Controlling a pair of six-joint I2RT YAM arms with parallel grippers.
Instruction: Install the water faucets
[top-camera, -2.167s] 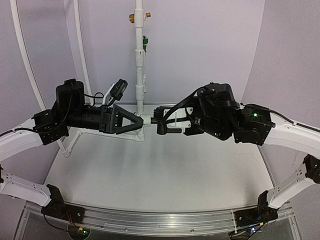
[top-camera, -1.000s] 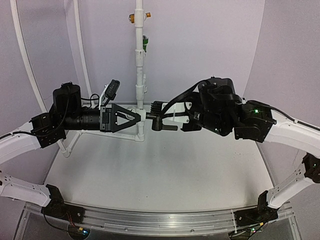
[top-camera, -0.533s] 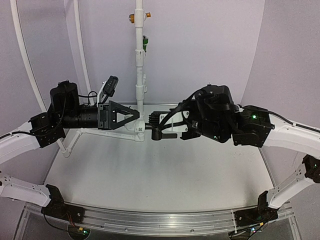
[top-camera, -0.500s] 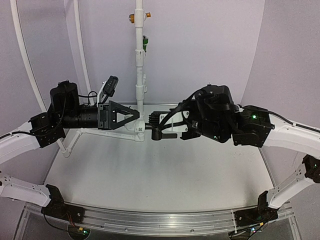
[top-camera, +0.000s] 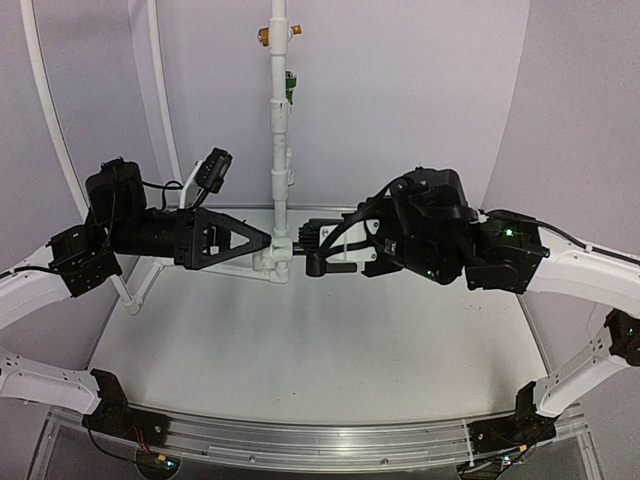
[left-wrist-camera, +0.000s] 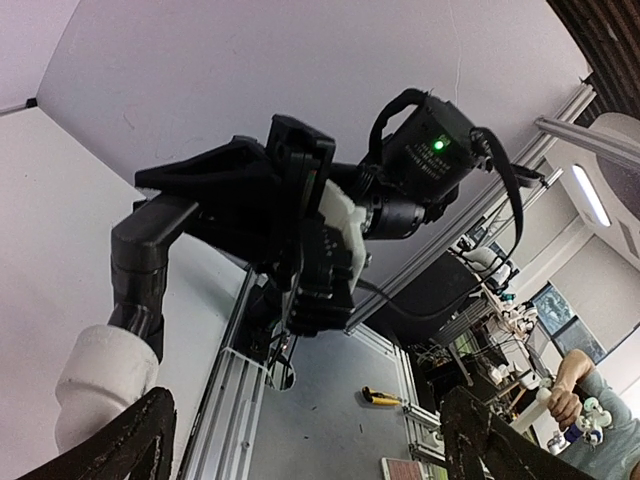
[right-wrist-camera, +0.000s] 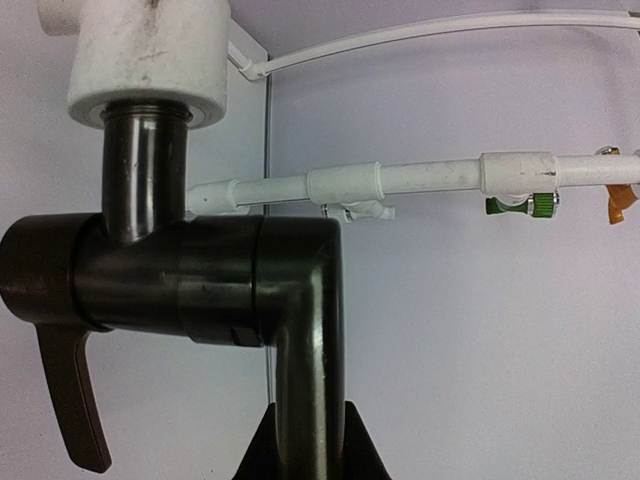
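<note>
Black faucet (right-wrist-camera: 200, 280) sits at the foot of the white pipe (top-camera: 279, 130), its inlet stem seated in a loose white socket (right-wrist-camera: 150, 60). Change: left gripper (top-camera: 266, 240) has backed off leftward from the pipe's base, where its tip was moments ago. Its jaws are spread wide and hold nothing. Right gripper (right-wrist-camera: 305, 445) is on the pipe's right side, fingers pinching the spout. My read: bracing is done and the faucet is likely mated; can't tell if it's tight. Long axis runs level, crosswise to the pipe. Stem end points left into the socket, and the spout and lever (right-wrist-camera: 70, 400) point back toward the right gripper.
</note>
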